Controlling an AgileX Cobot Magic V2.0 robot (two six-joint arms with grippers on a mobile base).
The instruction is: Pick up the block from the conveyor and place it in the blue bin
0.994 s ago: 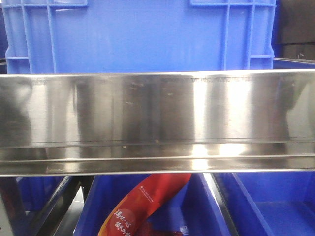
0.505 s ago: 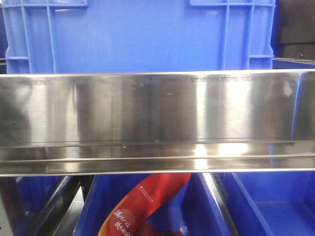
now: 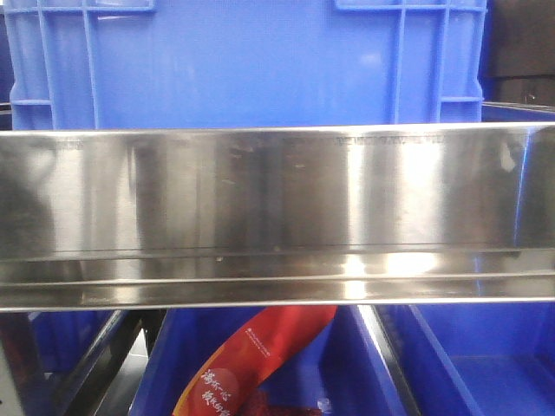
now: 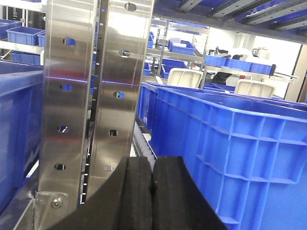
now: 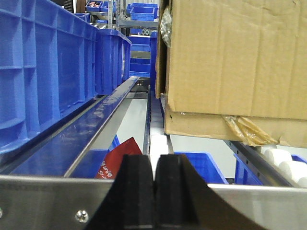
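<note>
Left wrist view: blue bin (image 4: 230,143) stood just right of the left gripper (image 4: 152,191), whose jaws were pressed together on nothing.
Block: none could be made out in any view.
Right gripper (image 5: 154,191): jaws clenched, empty (cardboard box (image 5: 235,57) above right, red packet (image 5: 117,160) just behind them).
Front: steel rail (image 3: 277,217).

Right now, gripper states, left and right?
Left gripper: closed, nothing held.
Right gripper: closed, nothing held.
</note>
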